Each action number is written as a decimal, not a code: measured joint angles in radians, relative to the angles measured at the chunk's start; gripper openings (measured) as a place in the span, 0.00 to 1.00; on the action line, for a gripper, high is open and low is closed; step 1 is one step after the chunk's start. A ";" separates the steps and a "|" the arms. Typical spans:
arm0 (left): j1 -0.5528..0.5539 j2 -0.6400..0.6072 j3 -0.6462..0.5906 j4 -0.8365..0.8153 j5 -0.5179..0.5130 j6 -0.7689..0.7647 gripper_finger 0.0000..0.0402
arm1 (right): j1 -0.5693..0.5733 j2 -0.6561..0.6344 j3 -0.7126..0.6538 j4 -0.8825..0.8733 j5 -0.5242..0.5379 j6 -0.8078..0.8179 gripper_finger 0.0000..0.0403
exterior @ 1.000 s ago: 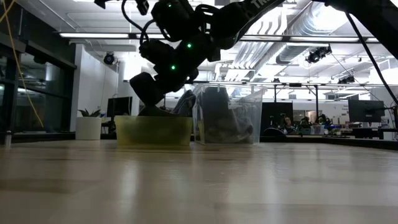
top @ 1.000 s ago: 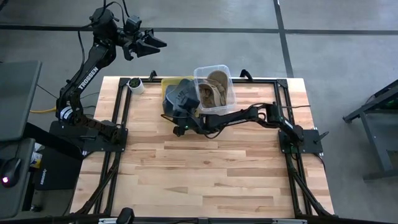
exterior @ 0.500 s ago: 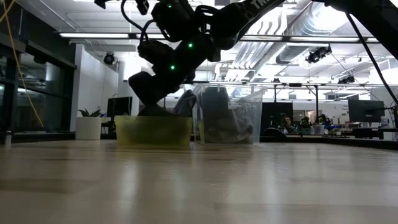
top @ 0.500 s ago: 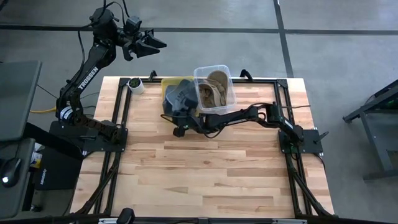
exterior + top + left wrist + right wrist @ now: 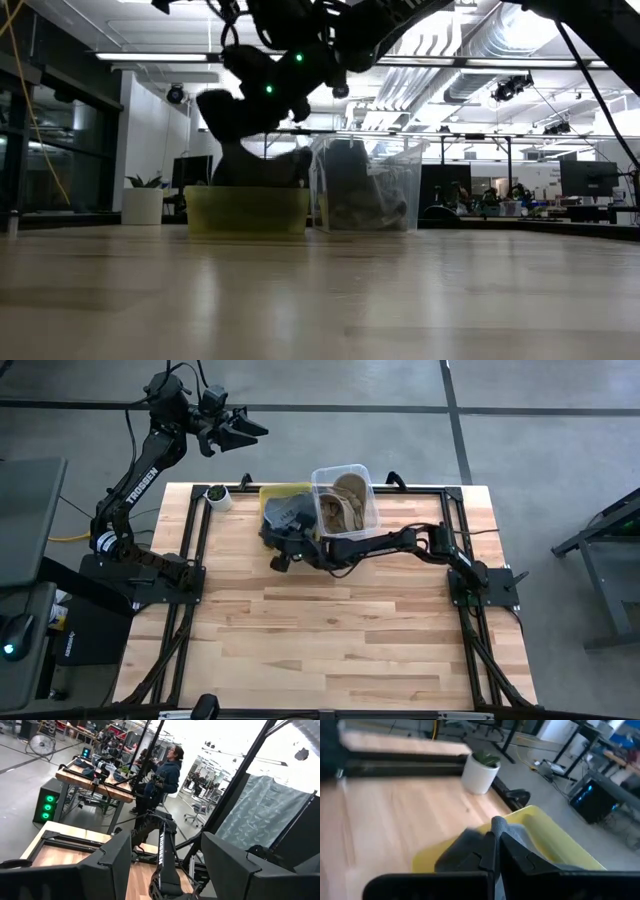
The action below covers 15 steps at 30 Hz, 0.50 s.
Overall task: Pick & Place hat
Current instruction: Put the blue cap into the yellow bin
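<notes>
The right pincer point(image 5: 281, 556) was stretched across the wooden tabletop point(image 5: 330, 640) to the near edge of the yellow bin point(image 5: 283, 491), its fingers point(image 5: 490, 851) pressed together on a fold of the grey hat point(image 5: 287, 516). In the right wrist view the pinched cloth point(image 5: 470, 845) rose in a small peak just above the fingertips, with the yellow rim point(image 5: 555, 837) curving behind it. The hat lay mostly inside the yellow bin, heaped above its rim, right beside the clear plastic bin point(image 5: 345, 498) that held tan, crumpled things, possibly more hats, though the high view was too coarse to settle that. In the low view the right pincer point(image 5: 235, 115) hung above the yellow bin point(image 5: 246, 210), a dark shape with small green lights, and the hat point(image 5: 270, 168) showed as a dark mound above the rim. A small white pot with a green plant point(image 5: 217, 496) stood at the far left corner of the tabletop. The left pincer point(image 5: 243, 431) was raised well clear beyond the far edge, over the floor, its fingers point(image 5: 115, 865) spread apart and holding nothing. Past them, a person in a dark top point(image 5: 162, 775) sat at a workbench in the room.
</notes>
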 joint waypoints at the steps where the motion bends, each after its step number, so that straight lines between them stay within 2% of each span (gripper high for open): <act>1: 0.000 0.000 0.000 0.000 -0.004 -0.001 0.50 | -0.008 -0.001 0.009 0.001 0.000 0.026 0.01; 8: 0.000 0.000 0.000 0.000 -0.026 -0.015 0.50 | -0.082 -0.004 0.049 -0.016 0.000 0.188 0.00; 15: 0.000 0.000 0.000 0.000 -0.036 -0.023 0.50 | -0.131 0.003 0.049 -0.017 -0.102 0.294 0.00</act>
